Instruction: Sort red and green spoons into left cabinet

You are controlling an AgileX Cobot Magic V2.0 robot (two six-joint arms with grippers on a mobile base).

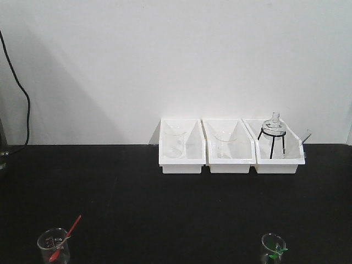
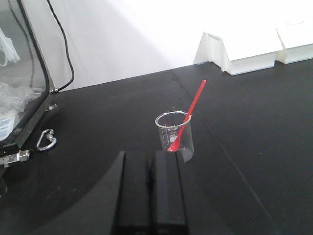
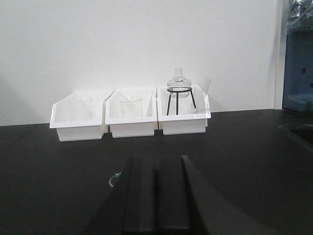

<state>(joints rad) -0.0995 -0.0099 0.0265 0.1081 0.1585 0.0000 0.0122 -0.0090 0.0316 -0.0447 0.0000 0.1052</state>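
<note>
Now, we start with the broad black tabletop (image 1: 137, 203). At its far edge, against the white wall, we count three white plastic bins (image 1: 231, 164) in a row, side by side. The left bin and the middle bin hold one clear glass beaker each (image 1: 174, 144). The right bin holds one round glass flask (image 1: 274, 125) sitting on a black wire tripod stand (image 1: 272, 138); the other glassware in there is too small for us to name.

Down at the near edge we count two more clear beakers, well apart from each other. The near-left beaker (image 1: 53, 246) holds one thin red plastic spoon (image 1: 72, 226), bowl down and handle leaning out over the rim. The near-right beaker (image 1: 273, 247) holds one green plastic spoon (image 1: 280, 251), of which we see only a scrap of green.

On to the fingers: the left gripper (image 2: 150, 154) has its black fingers pressed together with nothing between them, just short of the red spoon's beaker. The right gripper (image 3: 155, 159) is likewise closed to a thin seam, gripping nothing.

As for writing, we see white graduation marks on the near-left beaker, too small to read.
</note>
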